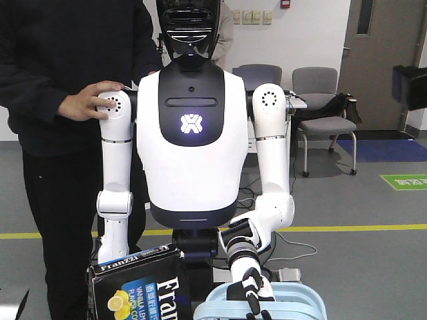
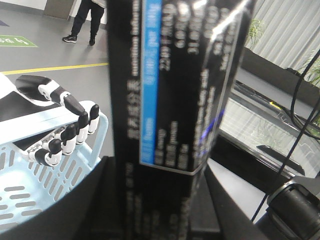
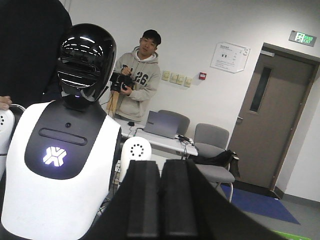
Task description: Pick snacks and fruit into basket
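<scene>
Item: Franzzi box [image 2: 175,100], black-and-blue carton, glossy print.
Location: aloft, clamped between the jaws of left gripper [image 2: 165,215], just beside light blue basket [image 2: 30,170], itself gripped at the rim by humanoid's hand [image 2: 65,135].
Handling: judged light, stiff but crushable at the corners, probably slippery on the faces. Best pinched across the broad flat sides, near mid-height.
Right gripper [image 3: 160,195]: pressed closed, empty.
</scene>
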